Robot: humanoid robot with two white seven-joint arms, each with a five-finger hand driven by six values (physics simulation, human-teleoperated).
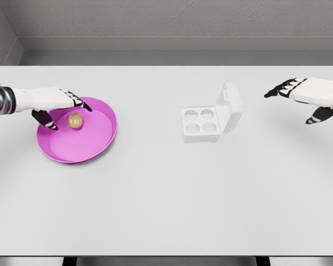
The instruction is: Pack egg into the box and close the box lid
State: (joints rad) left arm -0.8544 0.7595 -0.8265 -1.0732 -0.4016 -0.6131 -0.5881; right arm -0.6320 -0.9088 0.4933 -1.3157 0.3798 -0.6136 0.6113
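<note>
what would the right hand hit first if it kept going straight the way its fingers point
The right hand points leftward across the table, fingers spread and holding nothing. Going straight on, it would probably first meet the raised lid of the open egg box, though its height above the table is unclear, so it might pass over.

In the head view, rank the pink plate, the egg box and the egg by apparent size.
Largest to smallest:
1. pink plate
2. egg box, lid open
3. egg
All three sit at similar depth, so the order is clear.

No readable text, label or number on anything here.
</note>
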